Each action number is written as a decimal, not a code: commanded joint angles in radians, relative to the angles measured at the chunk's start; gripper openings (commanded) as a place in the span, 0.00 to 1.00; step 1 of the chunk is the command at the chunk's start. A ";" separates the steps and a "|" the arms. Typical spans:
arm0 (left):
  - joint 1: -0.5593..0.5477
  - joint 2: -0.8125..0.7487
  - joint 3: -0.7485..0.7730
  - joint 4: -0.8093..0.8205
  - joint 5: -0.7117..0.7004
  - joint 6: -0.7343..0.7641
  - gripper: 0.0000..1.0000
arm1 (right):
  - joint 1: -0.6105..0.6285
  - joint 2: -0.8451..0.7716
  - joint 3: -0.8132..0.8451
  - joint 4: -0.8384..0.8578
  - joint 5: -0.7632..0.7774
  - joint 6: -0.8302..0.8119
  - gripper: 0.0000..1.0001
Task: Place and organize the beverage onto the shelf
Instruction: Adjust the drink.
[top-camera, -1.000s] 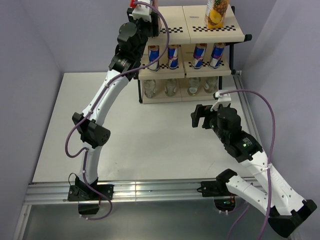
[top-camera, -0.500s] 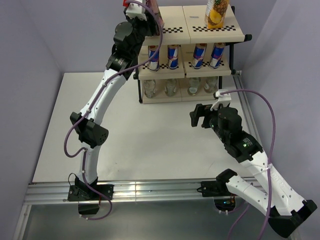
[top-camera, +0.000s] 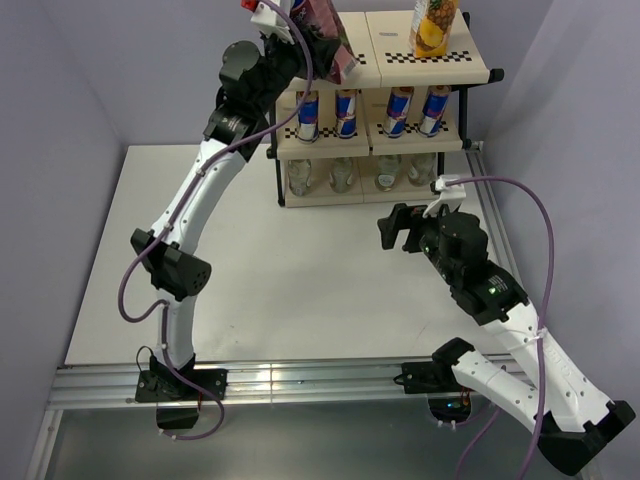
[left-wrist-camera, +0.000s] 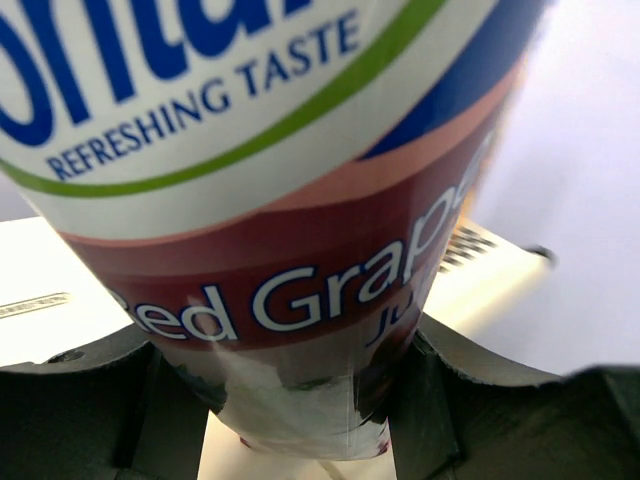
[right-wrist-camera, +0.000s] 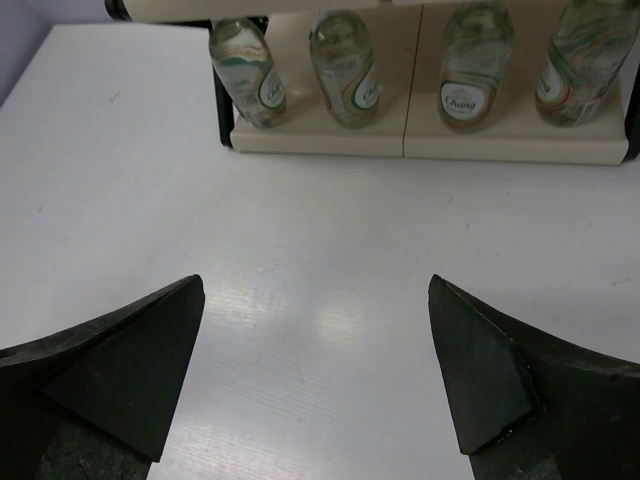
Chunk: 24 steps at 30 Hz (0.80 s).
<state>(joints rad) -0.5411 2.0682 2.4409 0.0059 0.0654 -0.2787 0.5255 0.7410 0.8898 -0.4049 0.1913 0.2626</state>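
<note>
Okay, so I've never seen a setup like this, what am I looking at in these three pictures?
These are two robot arms bolted at the near edge of a white table. One picture looks down from above; the other two come from a camera on each wrist. On the table stands a three-tier shelf, with clear bottles at the bottom, blue-and-silver cans in the middle and a yellow carton on top. The left hand grips a purple carton, tilted, over the shelf's top left. Its wrist camera shows the red grape label up close. The right hand is open and empty, facing the bottles.
</note>
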 joint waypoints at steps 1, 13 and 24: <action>-0.025 -0.246 0.072 0.293 0.213 -0.082 0.00 | -0.005 -0.023 0.078 0.038 0.045 0.006 1.00; -0.039 -0.626 -0.490 0.255 0.806 -0.174 0.00 | -0.005 -0.083 0.377 0.006 -0.204 -0.035 1.00; -0.204 -0.891 -0.936 0.103 0.924 0.107 0.01 | -0.004 0.098 0.489 0.231 -0.840 0.098 1.00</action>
<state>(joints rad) -0.7280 1.2766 1.4849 -0.0784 0.9207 -0.2707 0.5247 0.7788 1.3712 -0.2863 -0.3916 0.3199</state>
